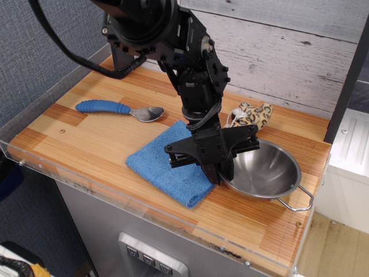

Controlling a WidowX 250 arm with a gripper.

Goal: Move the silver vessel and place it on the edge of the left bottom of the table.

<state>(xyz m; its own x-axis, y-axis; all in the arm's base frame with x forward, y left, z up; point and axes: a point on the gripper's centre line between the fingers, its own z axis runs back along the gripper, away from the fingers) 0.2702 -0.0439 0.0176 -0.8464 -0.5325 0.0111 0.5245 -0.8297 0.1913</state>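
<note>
- The round shiny stainless-steel bowl [266,171] is sitting toward the right end of the rectangular tabletop of striped light and reddish-brown wood planks [86,138], with its right side raised so the bowl is tilting.
- The black robot gripper [222,170] is reaching down from above and clamping its fingers together on the left rim of the steel bowl, one finger inside the bowl and one outside.
- One thin wire loop handle [294,199] is sticking out from the bowl's lower right side, hanging just over the wood near the front right part of the tabletop.
- The bowl's second handle is not showing from this angle.
- A folded blue terry cloth [167,167] is lying just left of the steel bowl, with the gripper's fingers standing over its right edge.
- A silver spoon with a thick blue handle [118,109] is lying well to the left of the bowl, beyond the blue cloth, its handle pointing away from the bowl.
- A small leopard-print soft toy [252,116] is lying just behind the bowl, close to the pale plank wall.
- A clear acrylic rim [115,199] is running along the front edge of the tabletop, in front of the bowl and the cloth.
</note>
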